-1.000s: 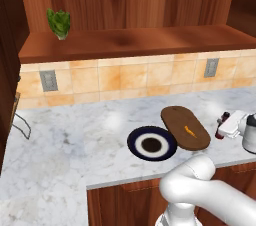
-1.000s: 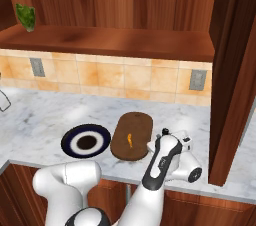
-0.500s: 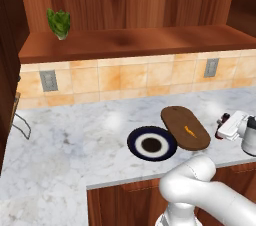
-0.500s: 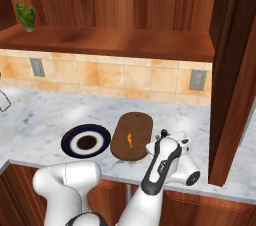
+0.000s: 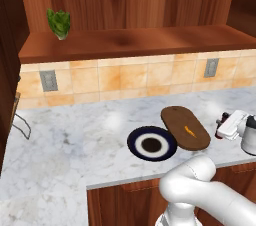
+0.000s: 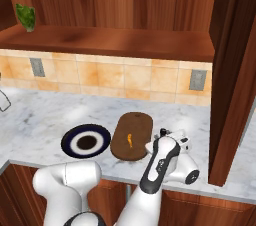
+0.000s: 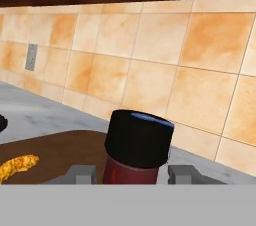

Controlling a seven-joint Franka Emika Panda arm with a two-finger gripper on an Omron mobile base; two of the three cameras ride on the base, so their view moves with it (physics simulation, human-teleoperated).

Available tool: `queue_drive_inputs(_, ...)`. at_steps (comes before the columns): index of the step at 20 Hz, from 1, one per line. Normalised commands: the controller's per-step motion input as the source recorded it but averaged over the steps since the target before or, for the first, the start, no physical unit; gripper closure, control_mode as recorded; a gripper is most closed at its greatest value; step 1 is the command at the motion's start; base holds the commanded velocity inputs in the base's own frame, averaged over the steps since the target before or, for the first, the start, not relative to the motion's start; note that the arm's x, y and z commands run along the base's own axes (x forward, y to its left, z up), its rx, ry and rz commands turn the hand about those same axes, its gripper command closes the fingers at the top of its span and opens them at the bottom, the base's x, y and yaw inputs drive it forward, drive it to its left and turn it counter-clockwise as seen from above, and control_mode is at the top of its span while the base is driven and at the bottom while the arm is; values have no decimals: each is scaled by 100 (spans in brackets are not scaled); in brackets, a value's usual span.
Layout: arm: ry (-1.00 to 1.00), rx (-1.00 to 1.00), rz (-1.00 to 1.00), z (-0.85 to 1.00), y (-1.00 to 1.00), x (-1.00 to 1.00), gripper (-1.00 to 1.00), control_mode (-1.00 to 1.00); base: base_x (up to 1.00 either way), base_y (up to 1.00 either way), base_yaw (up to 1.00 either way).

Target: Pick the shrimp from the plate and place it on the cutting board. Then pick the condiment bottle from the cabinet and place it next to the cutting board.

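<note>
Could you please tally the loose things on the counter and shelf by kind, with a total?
Shrimp: 1, on the cutting board
Plate: 1
Cutting board: 1
Condiment bottle: 1, between the tool's fingers
Leafy green vegetable: 1, on the cabinet shelf
Total: 5
</note>
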Motion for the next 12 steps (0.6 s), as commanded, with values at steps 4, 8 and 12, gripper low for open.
queue_drive_inputs(4,0,0,0,-6,0,-4,-100,-100,0,0,0)
queue_drive_inputs(8,0,0,0,-4,0,-14,-100,-100,0,0,0)
queue_drive_inputs(12,-1,0,0,-1,0,-29,-100,-100,0,0,0)
